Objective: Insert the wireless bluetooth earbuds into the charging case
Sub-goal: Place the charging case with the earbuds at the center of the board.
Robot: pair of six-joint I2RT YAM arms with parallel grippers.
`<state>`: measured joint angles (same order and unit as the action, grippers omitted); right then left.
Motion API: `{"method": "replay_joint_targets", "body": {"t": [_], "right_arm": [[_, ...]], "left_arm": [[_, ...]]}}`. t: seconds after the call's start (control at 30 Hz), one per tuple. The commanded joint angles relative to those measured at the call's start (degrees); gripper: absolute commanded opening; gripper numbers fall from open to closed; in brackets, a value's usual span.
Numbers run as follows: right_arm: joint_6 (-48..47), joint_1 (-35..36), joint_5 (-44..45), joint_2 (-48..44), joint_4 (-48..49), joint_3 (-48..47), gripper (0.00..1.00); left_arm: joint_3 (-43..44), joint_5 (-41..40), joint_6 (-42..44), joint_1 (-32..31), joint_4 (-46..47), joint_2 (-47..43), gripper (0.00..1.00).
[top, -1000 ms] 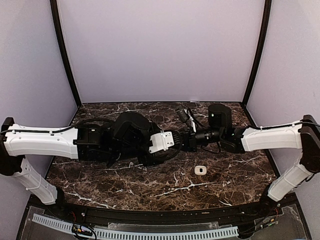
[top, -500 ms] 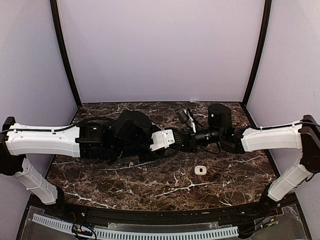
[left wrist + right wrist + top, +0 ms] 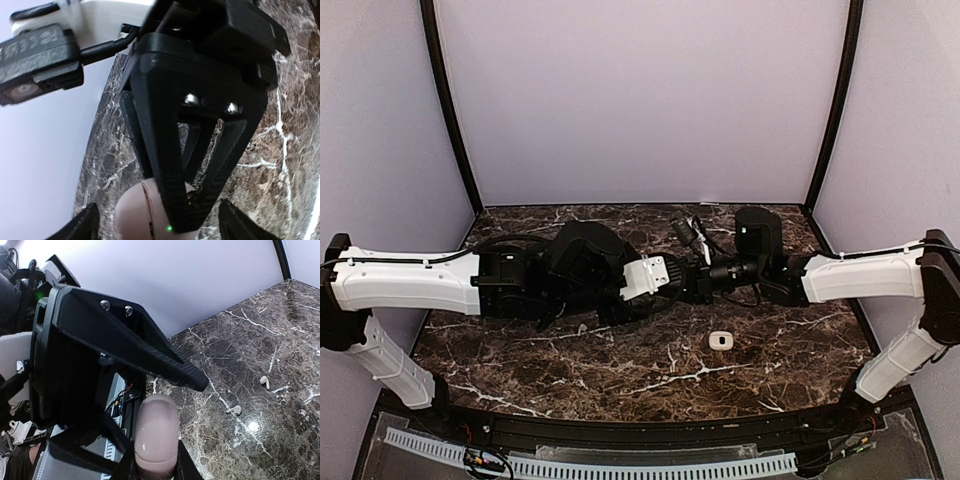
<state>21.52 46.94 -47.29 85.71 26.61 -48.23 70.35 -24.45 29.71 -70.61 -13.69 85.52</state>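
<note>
Marble, dark brown with white veins, forms the table (image 3: 570, 370) over which the two arms meet near the middle, the left reaching in from one side and the right from the other. The right gripper (image 3: 155, 465) is clamped on a pale pink case (image 3: 156, 430), a smooth, rounded thing that stands up between its fingers in the right wrist view and carries a thin seam along one side in the left wrist view. The left gripper (image 3: 160, 226) is released: its two fingertips (image 3: 85, 225) show at the bottom corners of its own camera, wide apart, with the pink case and one of the right gripper's black triangular fingers between them, and neither tip visibly touches the case. From the right wrist camera one ribbed black finger (image 3: 125, 345) of the left gripper slants across just above the case. The wireless bluetooth earbuds lie on the marble, outside any case and apart from each other: one earbud (image 3: 264, 381) farther from the grippers, the other earbud (image 3: 233, 410) nearer to them, beside a bright spot of reflected light. Both are tiny, white and short-stemmed, and neither gripper touches them. They cannot be made out among the veins in the top view. A small white case (image 3: 721, 340) with a dark oval in its middle rests on the table nearer the arm bases than the grippers, apart from both.
</note>
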Motion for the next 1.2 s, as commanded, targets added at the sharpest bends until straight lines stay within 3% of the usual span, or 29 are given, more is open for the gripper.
{"method": "replay_joint_targets", "body": {"t": [0.0,0.1,0.3,0.67,0.73,0.9,1.17], "right_arm": [[-0.9,-1.9,5.4,2.4,-2.1,-3.6,0.0],[-2.2,-4.4,10.0,5.7,-7.5,-6.5,0.0],[-5.6,-7.3,19.0,15.4,-15.4,-12.3,0.0],[-6.2,-9.8,16.0,31.7,-22.3,-24.8,0.0],[-6.0,-10.1,15.4,32.8,-22.4,-25.4,0.04],[-6.4,-10.8,16.4,33.8,-24.0,-26.5,0.27],[-6.4,-12.7,17.5,32.1,-25.7,-25.9,0.46]], "left_arm": [[-0.8,0.9,-6.5,2.8,0.7,-1.9,0.87],[-4.1,4.8,-10.1,5.6,2.9,-5.4,0.98],[-8.5,7.4,-19.9,13.6,6.0,-9.5,0.99],[-15.5,16.2,-30.8,18.3,10.3,-10.3,0.99],[-16.3,16.5,-32.1,18.3,11.6,-10.3,0.99],[-16.8,17.1,-33.7,18.3,12.9,-9.3,0.99],[-17.9,20.9,-32.8,18.2,16.3,-8.3,0.99]]}}
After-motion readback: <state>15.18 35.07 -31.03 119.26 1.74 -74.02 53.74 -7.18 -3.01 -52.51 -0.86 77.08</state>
